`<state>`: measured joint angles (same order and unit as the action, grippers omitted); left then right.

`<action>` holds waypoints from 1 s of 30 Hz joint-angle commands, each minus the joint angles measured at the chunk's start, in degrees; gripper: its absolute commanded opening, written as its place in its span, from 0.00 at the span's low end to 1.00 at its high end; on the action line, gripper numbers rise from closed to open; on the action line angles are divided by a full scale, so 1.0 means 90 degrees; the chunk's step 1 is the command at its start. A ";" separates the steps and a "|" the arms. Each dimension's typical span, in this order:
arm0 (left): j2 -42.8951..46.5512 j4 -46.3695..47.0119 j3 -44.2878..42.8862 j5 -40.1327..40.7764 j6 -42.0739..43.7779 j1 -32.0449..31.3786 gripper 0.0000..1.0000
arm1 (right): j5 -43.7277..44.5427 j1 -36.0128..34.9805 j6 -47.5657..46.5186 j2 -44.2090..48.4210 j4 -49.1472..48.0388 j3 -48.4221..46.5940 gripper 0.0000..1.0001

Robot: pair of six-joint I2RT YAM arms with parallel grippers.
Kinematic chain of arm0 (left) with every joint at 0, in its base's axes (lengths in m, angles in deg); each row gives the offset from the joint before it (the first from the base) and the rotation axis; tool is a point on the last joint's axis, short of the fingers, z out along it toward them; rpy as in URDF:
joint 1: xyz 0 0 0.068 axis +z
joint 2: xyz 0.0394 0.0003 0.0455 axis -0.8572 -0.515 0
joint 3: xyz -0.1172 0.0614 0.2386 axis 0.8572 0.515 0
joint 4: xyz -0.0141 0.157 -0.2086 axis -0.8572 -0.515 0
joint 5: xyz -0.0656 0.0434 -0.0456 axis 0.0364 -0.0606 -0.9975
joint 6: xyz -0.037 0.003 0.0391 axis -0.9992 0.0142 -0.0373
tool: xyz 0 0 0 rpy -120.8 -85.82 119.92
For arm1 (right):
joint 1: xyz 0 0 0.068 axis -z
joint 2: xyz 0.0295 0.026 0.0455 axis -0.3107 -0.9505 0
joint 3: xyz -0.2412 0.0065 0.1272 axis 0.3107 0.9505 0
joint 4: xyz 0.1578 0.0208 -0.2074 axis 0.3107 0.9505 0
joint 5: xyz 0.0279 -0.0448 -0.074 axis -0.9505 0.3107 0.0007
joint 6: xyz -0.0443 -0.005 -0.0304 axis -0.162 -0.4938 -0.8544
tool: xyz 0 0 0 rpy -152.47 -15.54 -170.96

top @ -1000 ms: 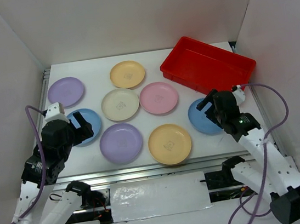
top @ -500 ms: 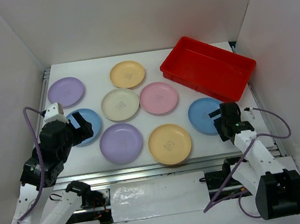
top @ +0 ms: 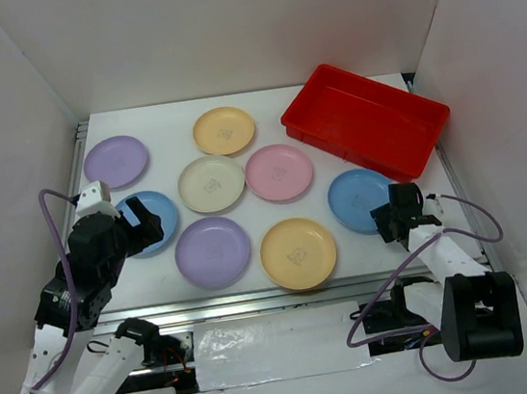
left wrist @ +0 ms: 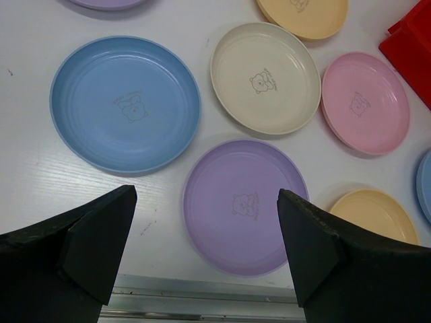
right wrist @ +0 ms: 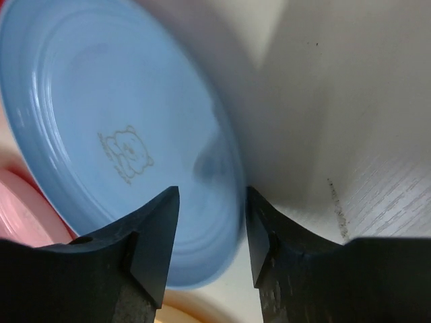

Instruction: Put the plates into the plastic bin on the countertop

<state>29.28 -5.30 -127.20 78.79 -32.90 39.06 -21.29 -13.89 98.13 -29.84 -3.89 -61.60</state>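
Observation:
Several pastel plates lie flat on the white countertop (top: 262, 110). The red plastic bin (top: 365, 120) stands at the back right with nothing in it. My right gripper (top: 388, 217) is low at the near right edge of the light blue plate (top: 356, 199). In the right wrist view its jaws (right wrist: 211, 195) are half narrowed and straddle that plate's rim (right wrist: 232, 202), with gaps still showing. My left gripper (left wrist: 205, 202) hangs wide open above another light blue plate and beside a lilac plate, holding nothing.
Cream (top: 211, 183), pink (top: 279, 172), two yellow-orange (top: 224, 130) (top: 298, 253) and a far lilac plate (top: 115, 161) lie close together. A metal rail (top: 257, 297) runs along the near edge. White walls enclose the left, back and right.
My right arm has dropped and pulled back to the near right rim of the light blue plate, and its jaws have narrowed around that rim. The left arm has barely moved.

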 commanded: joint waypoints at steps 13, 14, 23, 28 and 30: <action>0.0132 0.0208 0.0008 0.0087 0.0085 0.0019 0.99 | -0.0381 0.0021 -0.0413 0.0921 -0.0257 0.0419 0.00; 0.0141 0.0208 -0.0001 0.0096 0.0084 0.0019 0.99 | -0.0478 0.0011 -0.0452 0.0960 -0.0257 0.0341 0.00; 0.0151 0.0198 0.0009 0.0135 0.0065 0.0019 0.99 | -0.2362 -0.0038 -0.0998 0.1361 0.0308 -0.0967 0.00; 0.0093 0.0198 0.0009 0.0135 0.0065 0.0019 0.99 | -0.2219 0.0176 -0.1301 0.0758 0.0601 -0.2622 0.00; 0.0073 0.0198 0.0009 0.0135 0.0065 0.0009 0.99 | -0.2207 0.0381 -0.1574 -0.0344 0.0825 -0.3767 0.00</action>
<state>30.00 -5.30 -126.95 78.90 -32.97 39.06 -40.52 -12.78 87.95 -25.27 3.82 -83.48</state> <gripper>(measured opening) 0.993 0.039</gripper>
